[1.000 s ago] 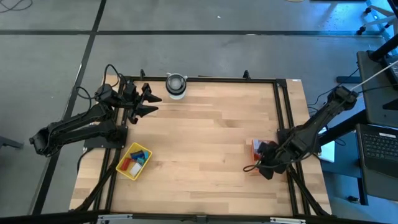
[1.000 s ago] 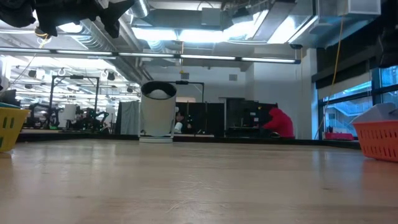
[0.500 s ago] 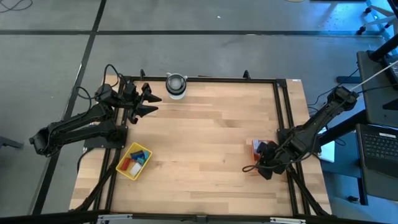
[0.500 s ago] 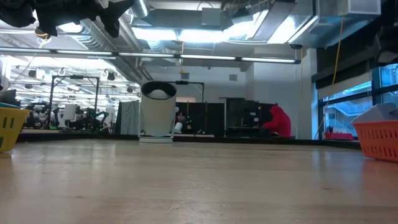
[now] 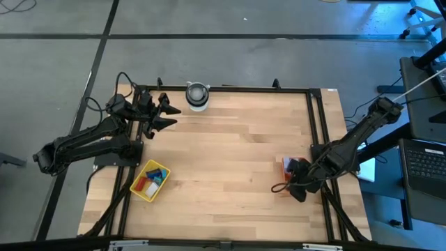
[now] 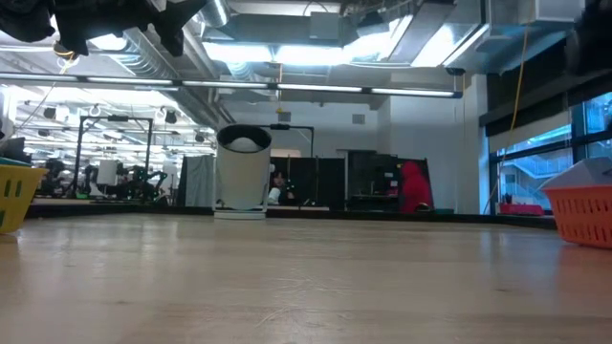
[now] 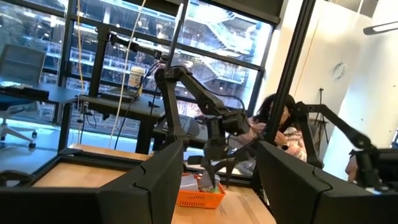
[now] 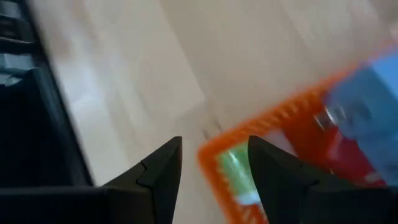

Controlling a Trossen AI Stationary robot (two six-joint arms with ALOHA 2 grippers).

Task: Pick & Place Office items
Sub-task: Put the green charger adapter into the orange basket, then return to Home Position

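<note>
The office items lie in two trays. Red, blue, white and orange pieces sit in the yellow tray (image 5: 150,180) near the table's left near corner. Green, red and blue pieces (image 8: 348,118) lie in the red-orange tray (image 5: 284,166) by the right edge, and the right wrist view shows them blurred. My right gripper (image 5: 295,187) hangs open just above that tray's near end (image 8: 211,155), with nothing between its fingers. My left gripper (image 5: 164,115) is open and raised over the far left corner, pointing across the table (image 7: 217,180).
A round grey-white cylinder (image 5: 197,95) stands at the far edge, and the low view shows it too (image 6: 242,169). Dark frame rails (image 5: 317,125) run along the table's edges. Bare wood (image 5: 230,153) lies between the trays. People show in the room beyond (image 6: 411,186).
My right arm has shifted slightly over the red-orange tray, and its wrist view is smeared by the motion. A person in red in the room behind has moved. The trays and their items have stayed where they were.
</note>
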